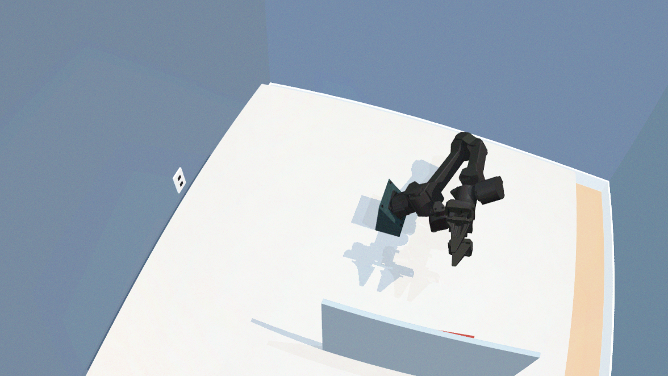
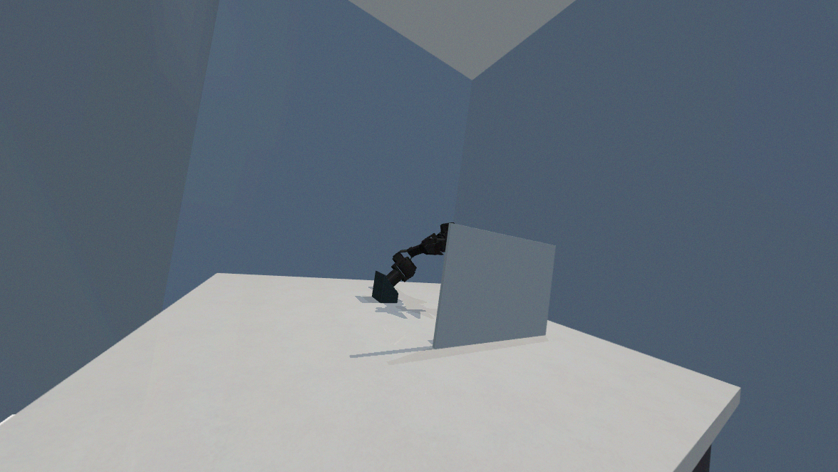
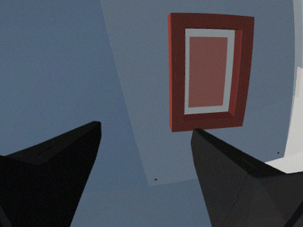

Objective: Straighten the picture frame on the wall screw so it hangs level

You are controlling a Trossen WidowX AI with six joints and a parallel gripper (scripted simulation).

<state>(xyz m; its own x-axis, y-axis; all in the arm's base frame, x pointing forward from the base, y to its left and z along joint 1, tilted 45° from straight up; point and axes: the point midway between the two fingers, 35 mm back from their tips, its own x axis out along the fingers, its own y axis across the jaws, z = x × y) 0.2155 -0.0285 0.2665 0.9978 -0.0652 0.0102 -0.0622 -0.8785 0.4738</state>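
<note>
The red picture frame (image 3: 178, 73) (image 1: 463, 334) hangs on the near side of the grey-blue upright panel (image 3: 141, 113) (image 1: 397, 337) (image 2: 495, 286). The wrist view is turned on its side: the panel's top edge is at its left, the table at its right. The frame does not line up with the panel: its side low in that view lies closer to the panel's top edge, so it looks crooked, that side high. My gripper (image 3: 147, 132) (image 1: 454, 258) is open and empty, backed away from the frame. Screw and notched strip are hidden.
The white table (image 1: 280, 233) (image 2: 264, 381) carries the panel and my arm's dark green base (image 1: 388, 226) (image 2: 384, 290). An orange strip (image 1: 588, 261) runs along one table edge. A white outlet (image 1: 179, 180) is on the blue wall. In the exterior view the panel hides the frame and my gripper.
</note>
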